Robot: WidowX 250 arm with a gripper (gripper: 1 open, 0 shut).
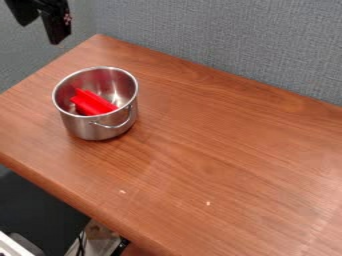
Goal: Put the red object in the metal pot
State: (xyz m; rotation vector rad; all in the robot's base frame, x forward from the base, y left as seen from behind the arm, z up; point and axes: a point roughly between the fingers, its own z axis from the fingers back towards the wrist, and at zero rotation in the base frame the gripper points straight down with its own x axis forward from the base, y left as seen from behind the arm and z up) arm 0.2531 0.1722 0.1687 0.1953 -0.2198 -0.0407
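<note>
The red object lies inside the metal pot, leaning across its bottom with one end toward the left wall. The pot stands upright on the left part of the wooden table. My black gripper hangs high at the top left corner, above and behind the pot and well clear of it. Its fingers stand open with nothing between them, and its upper part is cut off by the frame edge.
The brown wooden table stretches to the right and front of the pot. A grey wall runs behind the table. The table's front edge drops off to a dark floor at the lower left.
</note>
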